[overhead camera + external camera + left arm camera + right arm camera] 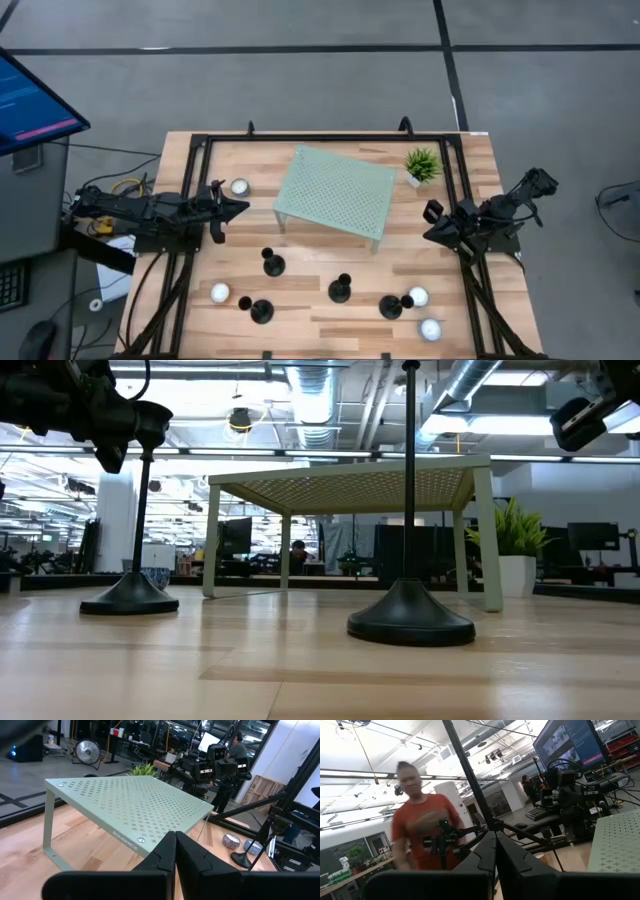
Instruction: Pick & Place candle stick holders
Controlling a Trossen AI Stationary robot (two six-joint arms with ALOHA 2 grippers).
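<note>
High view: four black candle stick holders (273, 264) stand along the near half of the worktop (300, 300), in front of the green perforated stand (336, 192). The left claw (238, 208), pinched closed and empty, hovers left of the stand; the right claw (430, 235), likewise closed and empty, hovers right.

Low view: two holders stand upright, apart.

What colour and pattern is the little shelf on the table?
The shelf is pale green with a perforated top, clearest in the left wrist view.
</note>
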